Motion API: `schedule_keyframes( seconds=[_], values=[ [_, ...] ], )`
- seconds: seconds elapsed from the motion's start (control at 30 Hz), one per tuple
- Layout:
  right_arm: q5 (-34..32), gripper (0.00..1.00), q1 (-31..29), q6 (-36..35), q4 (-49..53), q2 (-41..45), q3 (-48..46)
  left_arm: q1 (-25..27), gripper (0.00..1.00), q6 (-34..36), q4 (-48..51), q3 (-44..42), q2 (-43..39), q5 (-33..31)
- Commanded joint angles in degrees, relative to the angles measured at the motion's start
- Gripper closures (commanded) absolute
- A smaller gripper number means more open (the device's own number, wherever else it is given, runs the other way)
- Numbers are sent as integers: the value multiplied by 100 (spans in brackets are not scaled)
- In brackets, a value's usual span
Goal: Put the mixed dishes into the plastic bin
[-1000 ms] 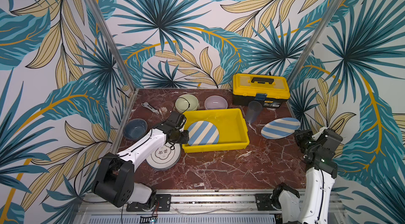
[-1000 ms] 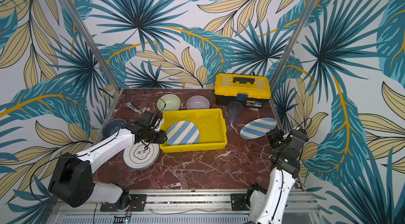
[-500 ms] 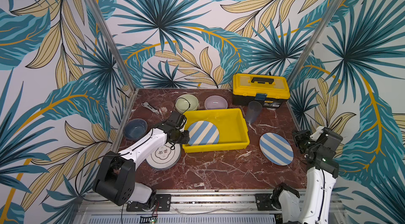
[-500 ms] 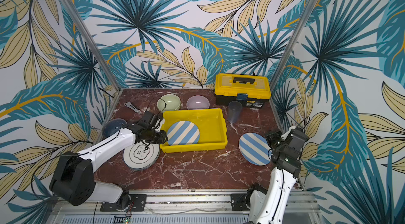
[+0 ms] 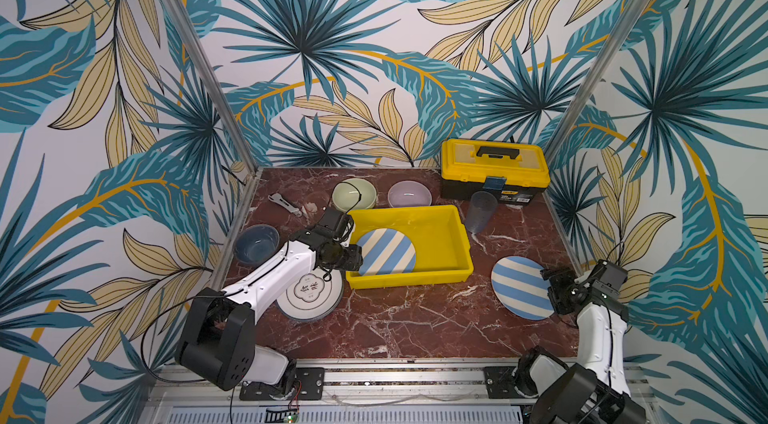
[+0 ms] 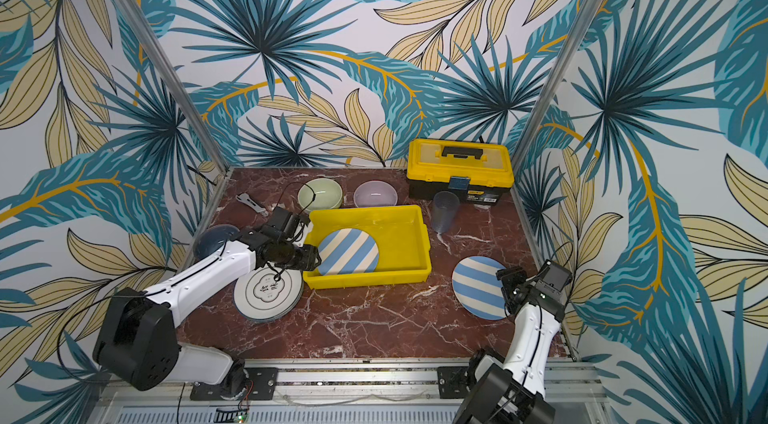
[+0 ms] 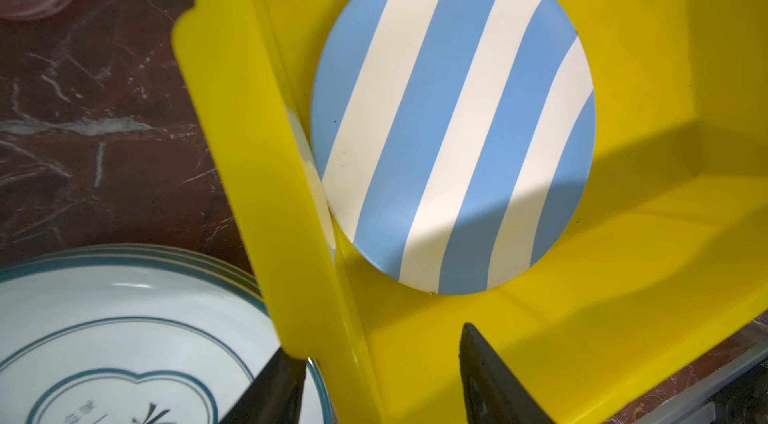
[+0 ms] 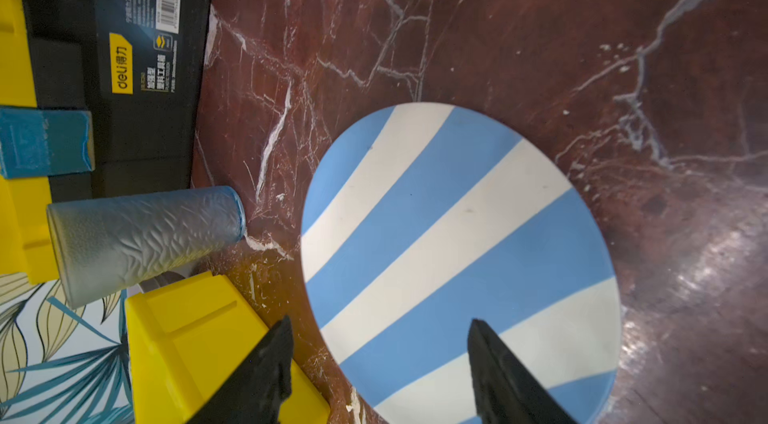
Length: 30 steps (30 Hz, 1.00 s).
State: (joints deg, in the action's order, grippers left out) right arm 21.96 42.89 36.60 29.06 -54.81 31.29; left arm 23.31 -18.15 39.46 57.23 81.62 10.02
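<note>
Yellow plastic bin [image 5: 440,235] stands at the middle of the red marble table [image 5: 415,318] in both top views, with 1 striped plate [image 5: 386,252] lying in its left half. The left gripper [image 7: 378,388] hovers at the bin's left wall, jaws parted and empty; the left wrist view shows 1 finger outside the rim and 1 inside. The other striped plate [image 5: 519,287] lies flat on the table, right of the bin and apart from it. The right gripper [image 8: 380,326] hangs over that plate's right edge, jaws spread, grasping nothing. A stack of white plates [image 5: 309,295] sits just left of the bin's near corner, under the left arm. Just beyond the bin's far wall stand a pale green bowl [image 5: 353,193] and a lilac bowl [image 5: 409,193]. A blue-grey bowl [image 5: 257,241] sits at the table's left edge. A tumbler [image 5: 481,212] stands upright between the bin and a yellow-and-black toolbox [image 5: 494,166]. A grey metal tool [image 5: 284,204] lies far left.
</note>
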Motion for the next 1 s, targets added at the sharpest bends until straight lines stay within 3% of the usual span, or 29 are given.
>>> schedule_keyframes(
  seconds=[0.0,0.23,0.53,0.83,0.97],
  values=[
    [207,29,342,-201,-277,-304,-356,23,39,127,135,303,-185,-71],
    [572,26,975,-535,-548,-869,-608,109,37,214,448,631,-374,-198],
    [761,30,1010,-512,-854,-1484,-703,540,38,295,541,1050,-297,-415],
    [650,31,1018,-552,-443,-771,-511,870,38,355,538,1437,-139,-391],
    [-101,31,1019,-742,214,70,-205,1140,38,422,538,1719,112,-405]
  ],
)
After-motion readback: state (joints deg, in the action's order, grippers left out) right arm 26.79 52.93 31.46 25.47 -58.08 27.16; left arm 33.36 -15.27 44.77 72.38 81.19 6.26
